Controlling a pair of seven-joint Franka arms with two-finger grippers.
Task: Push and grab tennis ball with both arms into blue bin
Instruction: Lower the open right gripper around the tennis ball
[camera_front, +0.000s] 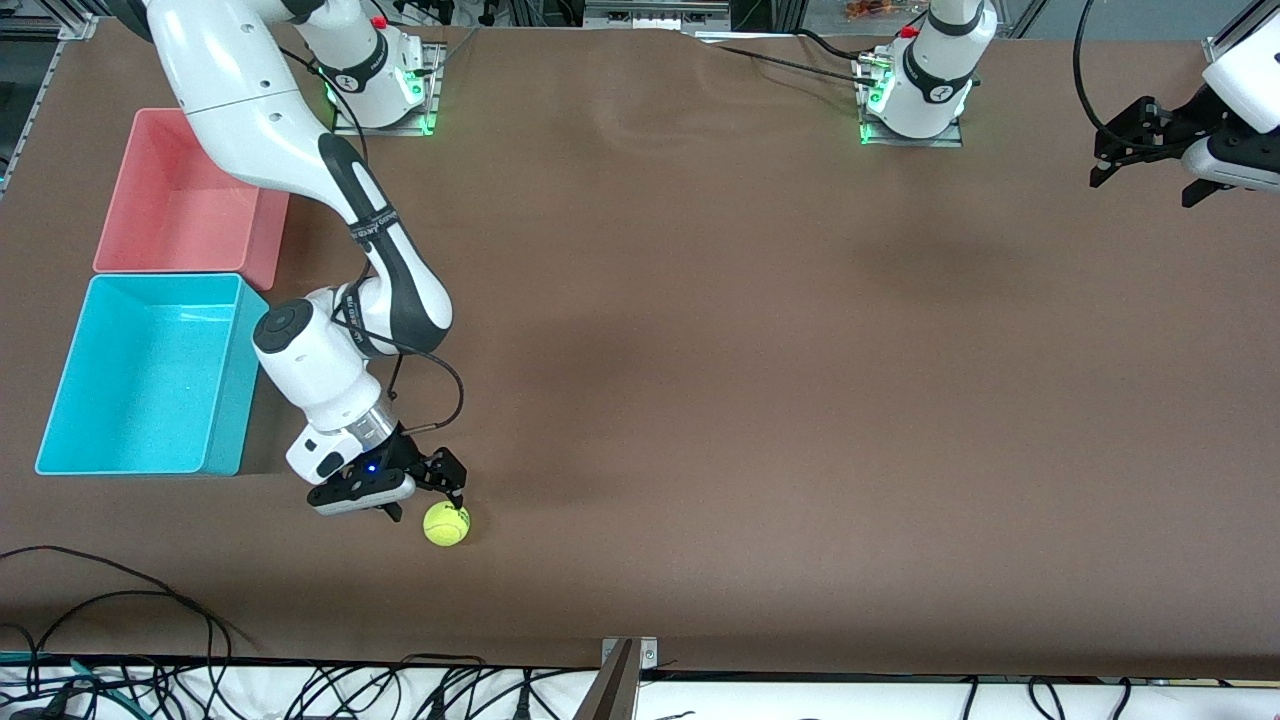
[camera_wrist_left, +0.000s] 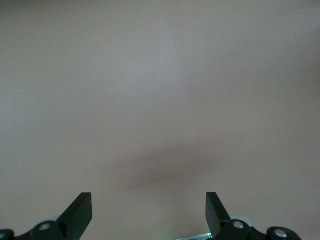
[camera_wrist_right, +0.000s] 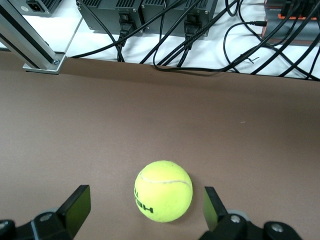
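Tennis ball (camera_wrist_right: 163, 191) below wide-open right gripper (camera_wrist_right: 145, 207) jaws

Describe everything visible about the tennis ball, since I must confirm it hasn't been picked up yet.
The tennis ball is a small, fuzzy yellow-green sphere with a pale curved seam and black printed lettering. It rests on the brown table, nearer the front camera than the blue bin, outside it. The right pincer is above it, open, not touching it. Nothing lifts or squeezes it.
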